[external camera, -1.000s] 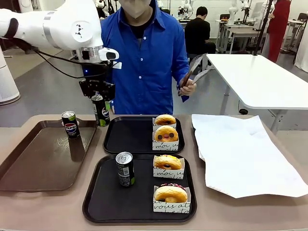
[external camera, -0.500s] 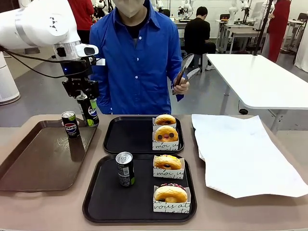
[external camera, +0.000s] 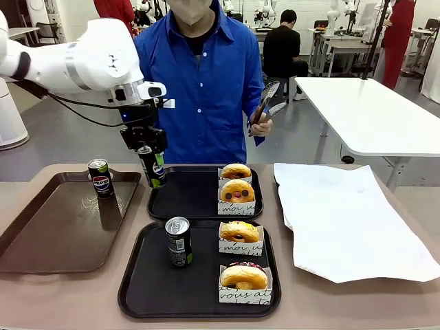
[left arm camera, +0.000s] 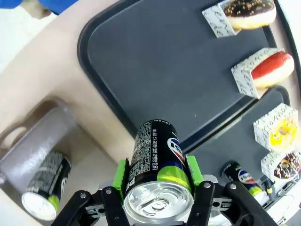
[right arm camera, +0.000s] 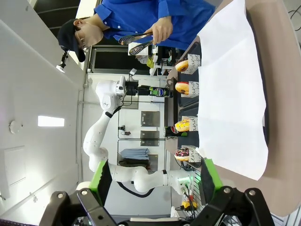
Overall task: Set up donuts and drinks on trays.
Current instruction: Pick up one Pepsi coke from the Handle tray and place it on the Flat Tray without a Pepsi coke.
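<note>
The left gripper (external camera: 146, 146) holds a slim dark soda can (external camera: 152, 166) above the far black square tray's (external camera: 185, 196) left edge.

Far tray (external camera: 185, 196): 2 donuts (external camera: 236, 183); near tray (external camera: 151, 282): 2 donuts (external camera: 242, 254), upright can (external camera: 179, 241).

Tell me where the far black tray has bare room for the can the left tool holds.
The far tray is bare across its left and middle, under the held can in the left tool. Its right edge is crowded by two donuts.
</note>
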Available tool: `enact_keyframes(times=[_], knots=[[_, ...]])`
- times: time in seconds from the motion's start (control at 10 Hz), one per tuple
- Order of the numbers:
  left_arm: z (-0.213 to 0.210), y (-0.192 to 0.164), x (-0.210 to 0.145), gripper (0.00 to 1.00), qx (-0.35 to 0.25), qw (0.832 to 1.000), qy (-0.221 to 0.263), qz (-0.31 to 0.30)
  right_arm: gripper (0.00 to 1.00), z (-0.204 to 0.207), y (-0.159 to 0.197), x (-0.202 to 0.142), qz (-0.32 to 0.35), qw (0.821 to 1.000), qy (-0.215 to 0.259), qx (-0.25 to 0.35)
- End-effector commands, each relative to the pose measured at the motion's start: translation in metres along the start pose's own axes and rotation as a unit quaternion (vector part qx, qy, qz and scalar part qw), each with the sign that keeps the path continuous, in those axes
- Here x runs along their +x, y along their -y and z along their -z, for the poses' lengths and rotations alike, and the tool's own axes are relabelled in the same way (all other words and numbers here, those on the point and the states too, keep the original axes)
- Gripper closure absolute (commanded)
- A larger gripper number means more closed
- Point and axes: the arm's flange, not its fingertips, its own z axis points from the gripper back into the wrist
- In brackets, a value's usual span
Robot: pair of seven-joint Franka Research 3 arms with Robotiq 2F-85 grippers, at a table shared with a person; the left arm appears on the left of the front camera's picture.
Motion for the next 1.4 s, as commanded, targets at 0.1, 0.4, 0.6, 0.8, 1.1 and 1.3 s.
enact_keyframes(times=[0.1,0.4,0.6,0.8,1.1,1.3], knots=[[0.012,-0.009,0.03,0.41,0.016,1.0,0.012,-0.002,0.0,0.001,-0.001,-0.001,0.0,1.0,0.003,0.006],[0.04,0.005,0.039,0.41,0.064,0.998,0.001,0.004,0.0,0.001,-0.001,-0.001,0.0,1.0,0.003,0.006],[0.043,0.011,0.042,0.41,0.081,0.997,-0.002,0.016,0.0,0.001,-0.001,-0.001,0.0,1.0,0.003,0.006],[0.046,0.018,0.042,0.41,0.087,0.996,-0.008,0.011,0.0,0.001,-0.001,-0.001,0.0,1.0,0.003,0.006],[0.049,0.02,0.045,0.41,0.088,0.996,-0.012,0.009,0.0,0.001,-0.001,-0.001,0.0,1.0,0.003,0.006],[0.056,0.022,0.047,0.41,0.096,0.995,-0.017,0.011,0.0,0.001,-0.001,-0.001,0.0,1.0,0.003,0.006]])
